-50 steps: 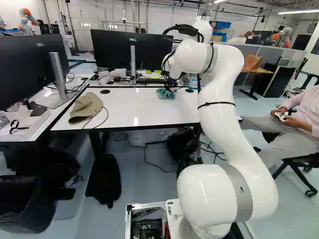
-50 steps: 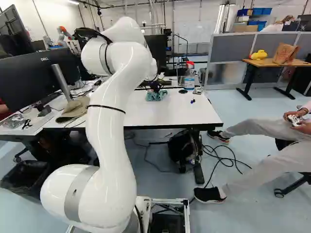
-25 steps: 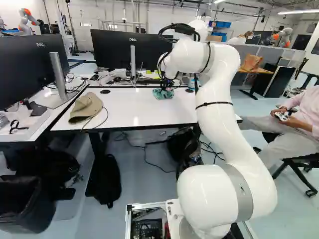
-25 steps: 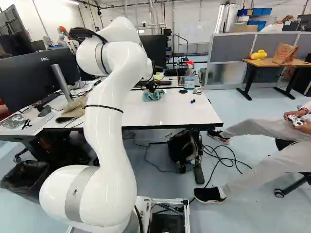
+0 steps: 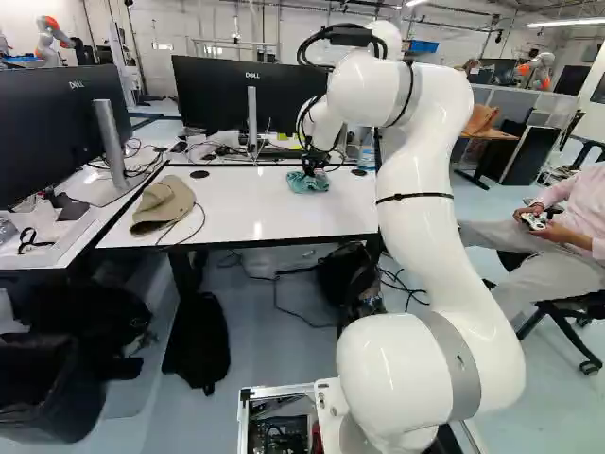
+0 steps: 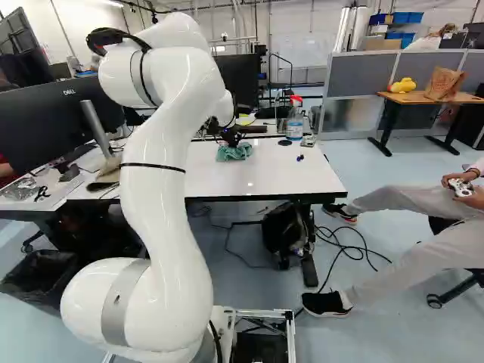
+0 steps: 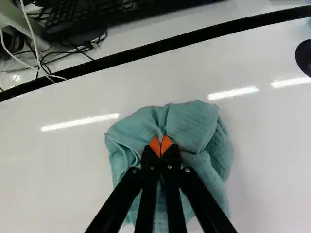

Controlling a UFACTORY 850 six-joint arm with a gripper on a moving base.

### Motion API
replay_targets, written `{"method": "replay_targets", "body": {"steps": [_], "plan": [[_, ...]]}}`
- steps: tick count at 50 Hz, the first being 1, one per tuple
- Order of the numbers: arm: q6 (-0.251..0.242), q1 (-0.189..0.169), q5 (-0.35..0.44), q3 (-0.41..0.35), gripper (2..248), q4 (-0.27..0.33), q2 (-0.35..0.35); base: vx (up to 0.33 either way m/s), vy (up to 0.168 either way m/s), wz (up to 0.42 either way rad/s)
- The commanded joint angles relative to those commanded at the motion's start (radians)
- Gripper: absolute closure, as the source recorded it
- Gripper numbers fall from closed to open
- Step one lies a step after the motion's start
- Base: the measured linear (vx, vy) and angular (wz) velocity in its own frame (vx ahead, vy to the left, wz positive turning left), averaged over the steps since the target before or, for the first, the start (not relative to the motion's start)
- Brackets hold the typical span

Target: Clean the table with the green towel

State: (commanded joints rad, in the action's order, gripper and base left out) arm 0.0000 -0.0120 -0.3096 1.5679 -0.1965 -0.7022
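The gripper (image 5: 309, 170) is over the far part of the white table (image 5: 236, 213), a little above the middle of the left base view. Its two fingers are closed on the green towel (image 5: 317, 183), pinching a gathered fold of it between the orange pads (image 7: 154, 144). The towel lies bunched on the tabletop, spreading around and under the fingertips, and in the right base view it sits above the centre of the frame. The white arm (image 5: 416, 222) rises from the foot of the left base view and bends over towards the towel.

At the left of that view a tan hat (image 5: 163, 205) lies on the table with a thin dark cable beside it. A black monitor (image 5: 213, 90) stands at the upper middle, another (image 5: 57, 123) at the upper left. In the right base view a spray bottle (image 6: 295, 125) stands right of the towel, near a dark round disc (image 6: 284, 143), and a small blue thing (image 6: 300, 158) lies closer to the table's right edge. Ahead of the gripper, past a black strip (image 7: 170, 42), is a black keyboard (image 7: 92, 12)
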Motion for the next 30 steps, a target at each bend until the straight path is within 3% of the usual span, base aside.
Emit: {"method": "replay_targets", "body": {"steps": [18, 30], "plan": [[0.000, -0.019, 0.000, -0.097, 227, 0.000, 0.068, 0.000, 0.000, 0.000], [0.000, -0.049, 0.000, -0.113, 227, 0.000, 0.079, 0.000, 0.000, 0.000]]}}
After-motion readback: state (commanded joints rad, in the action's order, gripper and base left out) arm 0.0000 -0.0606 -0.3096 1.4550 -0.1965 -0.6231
